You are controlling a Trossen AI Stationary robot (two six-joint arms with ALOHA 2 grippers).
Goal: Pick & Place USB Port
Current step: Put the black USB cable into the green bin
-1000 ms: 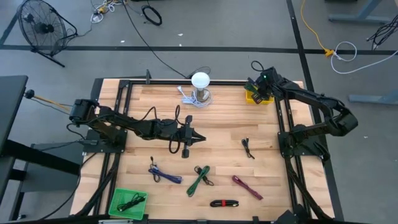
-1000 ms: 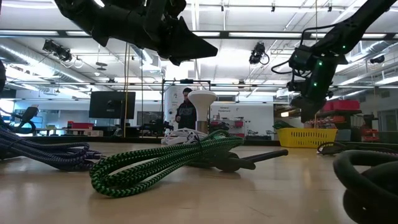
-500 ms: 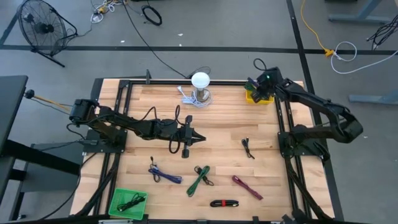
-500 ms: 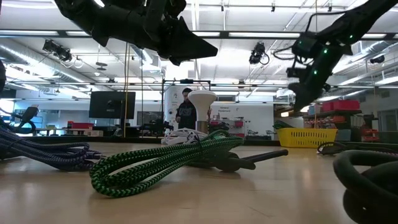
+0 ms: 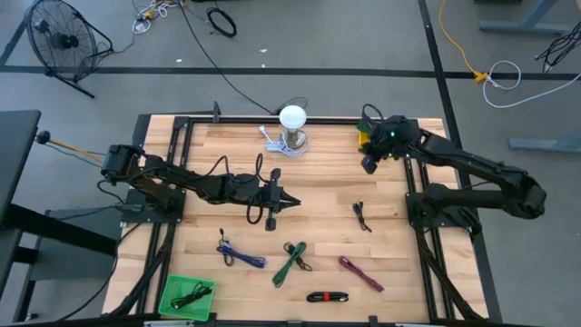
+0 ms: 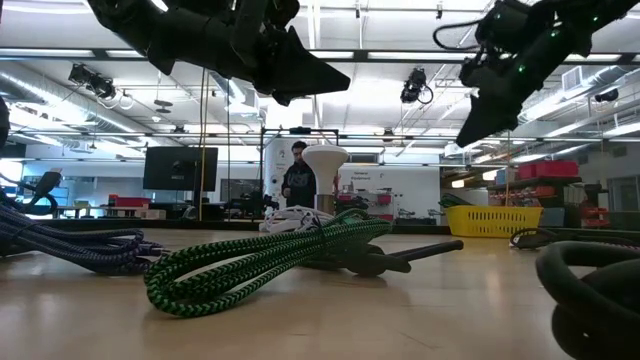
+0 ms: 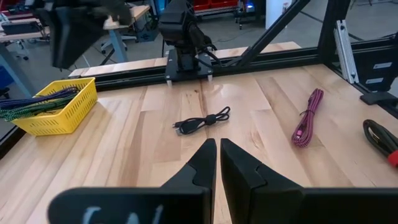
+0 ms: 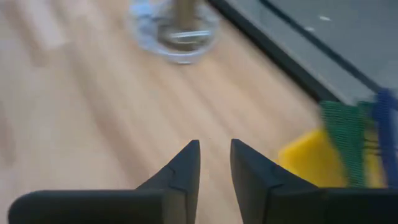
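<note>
Several coiled USB cables lie flat on the wooden table: a black one (image 5: 361, 216) (image 7: 202, 121), a maroon one (image 5: 360, 272), a green one (image 5: 290, 263), a blue one (image 5: 239, 254) and a black-and-red one (image 5: 327, 296). A yellow basket (image 7: 53, 112) at the far right corner holds blue and green cables (image 8: 345, 140). My right gripper (image 5: 369, 165) (image 8: 214, 155) hangs in the air beside the basket, slanting down, open, with nothing between its fingers. My left gripper (image 5: 292, 202) (image 7: 217, 149) hovers shut over the table's middle, pointing toward the black cable.
A white lamp (image 5: 292, 127) on a round base stands at the far edge. A green bin (image 5: 188, 295) with a black cable sits at the near left corner. Black frame rails (image 5: 413, 182) run along the table's sides. Bare wood lies between the two grippers.
My right gripper has risen from just over the yellow basket and swung away from it, toward the table's near side and a little toward its middle. It has tipped from pointing steeply down to a shallower slant. The cables lie where they were.
</note>
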